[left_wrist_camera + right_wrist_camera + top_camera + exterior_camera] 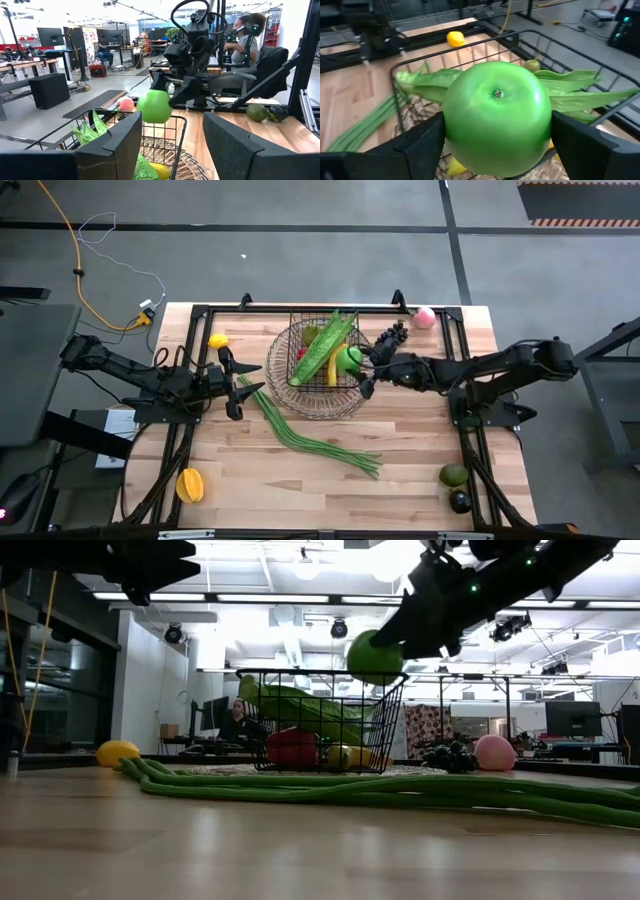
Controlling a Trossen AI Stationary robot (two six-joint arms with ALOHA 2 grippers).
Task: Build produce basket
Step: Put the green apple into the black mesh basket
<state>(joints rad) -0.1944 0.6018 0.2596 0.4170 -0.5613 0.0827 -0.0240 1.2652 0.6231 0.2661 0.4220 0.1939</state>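
The dark wire basket (300, 385) stands mid-table and holds long green leaves (330, 345), a banana and a red fruit. My right gripper (360, 368) is shut on a green apple (347, 360) over the basket's right rim. The apple also shows in the low view (373, 657) and the left wrist view (154, 106). My left gripper (232, 385) is open and empty, left of the basket, above the far end of the long green beans (310, 435), which lie on the table. My right gripper pinches the green apple's two opposite sides (451, 125) between its two fingers (420, 142). The fingers come from the table's right, slanting down. The apple is lifted clear above the basket's right rim (392, 680), its dimpled end (497, 93) turned toward the wrist.
A lemon (218, 340) lies far left and an orange fruit (190, 483) near left. Dark grapes (392, 335) and a pink apple (425, 317) lie far right. Two avocados (455, 485) lie near right. A person sits beyond the table (245, 35).
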